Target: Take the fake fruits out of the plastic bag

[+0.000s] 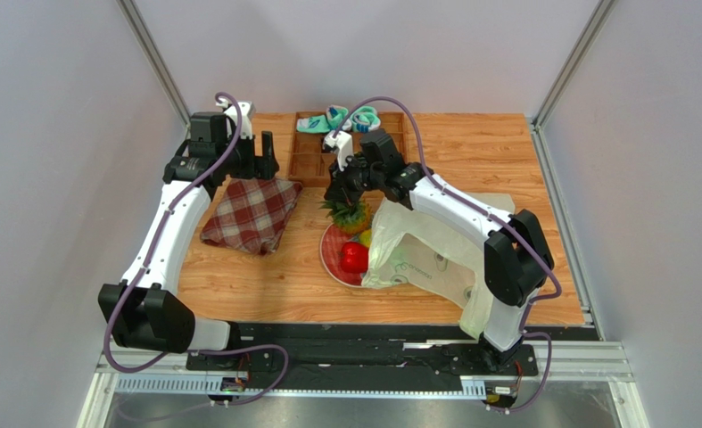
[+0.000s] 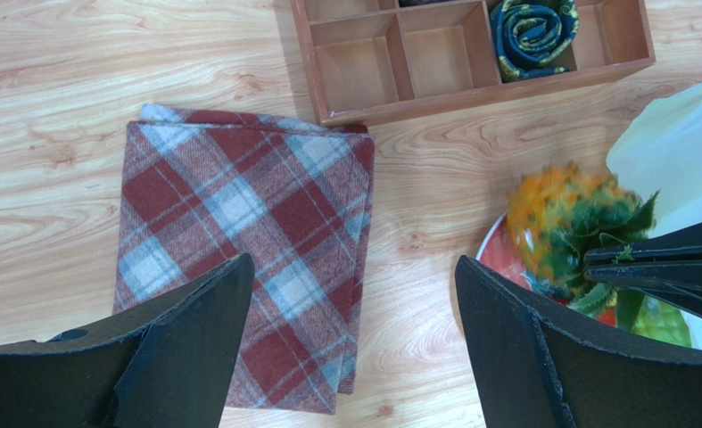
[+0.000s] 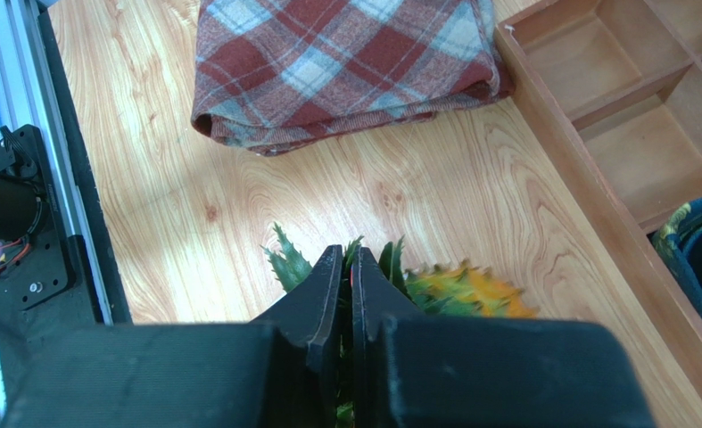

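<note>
My right gripper (image 1: 345, 198) is shut on the green crown of the pineapple (image 1: 349, 217) and holds it over the far rim of the red plate (image 1: 331, 259). In the right wrist view the leaves (image 3: 290, 259) stick out beside the closed fingers (image 3: 327, 285), and the orange body (image 3: 470, 292) is blurred. A red bell pepper (image 1: 354, 258) and a yellow-green piece lie on the plate. The plastic bag (image 1: 425, 254) lies right of the plate, under the right arm. My left gripper (image 1: 267, 160) is open and empty above the plaid cloth (image 1: 251, 214). The left wrist view also shows the pineapple (image 2: 568, 223).
A wooden compartment tray (image 1: 314, 152) stands at the back, with teal-and-white rolled socks (image 1: 338, 119) on its far edge. A dark rolled sock (image 2: 532, 31) lies in one compartment. The folded plaid cloth (image 2: 247, 250) lies left of the plate.
</note>
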Controlling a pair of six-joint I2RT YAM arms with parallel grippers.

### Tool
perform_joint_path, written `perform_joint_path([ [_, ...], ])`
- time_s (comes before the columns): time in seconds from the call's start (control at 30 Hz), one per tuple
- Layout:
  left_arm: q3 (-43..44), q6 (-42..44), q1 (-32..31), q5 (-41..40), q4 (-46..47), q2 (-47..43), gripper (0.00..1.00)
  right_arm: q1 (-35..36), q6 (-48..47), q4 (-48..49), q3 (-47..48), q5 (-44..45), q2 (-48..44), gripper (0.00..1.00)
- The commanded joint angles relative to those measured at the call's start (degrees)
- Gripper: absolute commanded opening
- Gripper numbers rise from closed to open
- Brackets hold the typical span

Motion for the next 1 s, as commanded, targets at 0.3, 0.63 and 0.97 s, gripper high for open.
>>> perform_joint_path([
  [0.3,-1.8,-1.1,0.1,1.2,2.9,-2.6,0.92,0.1,3.1,-1.1,-1.3,0.4,-4.7,0.00],
  [0.63,-2.1,-1.0,0.1,1.8,2.9,-3.1,0.92,-0.4,-0.6,-1.9,-0.7,7.1,-3.1,0.64],
  [0.97,-6.4,2.9,-5.0,24.9,2.5,-9.7,0.96,-2.7,-8.9,-28.1,11.5,13.7,-20.0,1.00],
])
